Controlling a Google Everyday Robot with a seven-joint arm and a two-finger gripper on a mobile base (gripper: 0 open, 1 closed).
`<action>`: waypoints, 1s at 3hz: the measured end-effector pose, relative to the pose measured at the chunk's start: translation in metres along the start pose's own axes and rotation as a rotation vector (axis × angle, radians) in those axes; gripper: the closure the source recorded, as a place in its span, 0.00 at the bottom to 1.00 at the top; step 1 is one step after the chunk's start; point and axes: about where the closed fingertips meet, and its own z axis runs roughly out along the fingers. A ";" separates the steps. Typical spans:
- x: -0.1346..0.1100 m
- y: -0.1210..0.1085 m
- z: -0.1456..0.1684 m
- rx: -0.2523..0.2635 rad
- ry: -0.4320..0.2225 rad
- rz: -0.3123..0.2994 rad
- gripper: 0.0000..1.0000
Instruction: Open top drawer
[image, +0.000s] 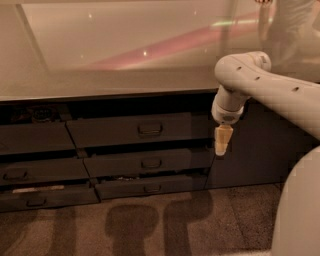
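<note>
The top drawer (110, 131) is the wide dark grey front just under the counter, with a small loop handle (150, 129) at its centre. Its front stands close against the cabinet. My gripper (222, 142) hangs pointing down from the white arm (240, 75), beside the drawer's right end. It is well to the right of the handle, slightly below it, and touches nothing.
Two shallower drawers (150, 163) (150, 187) sit below the top one, and a left stack of drawer fronts (35, 170) stands beside them. A glossy counter (125, 75) runs overhead. A dark cabinet panel (260, 150) is behind the gripper. My white body (300, 210) fills the lower right.
</note>
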 end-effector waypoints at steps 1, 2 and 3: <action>0.000 0.000 0.001 -0.037 -0.191 -0.031 0.00; -0.008 -0.008 -0.014 -0.009 -0.266 -0.071 0.00; -0.008 -0.007 -0.013 -0.011 -0.266 -0.071 0.00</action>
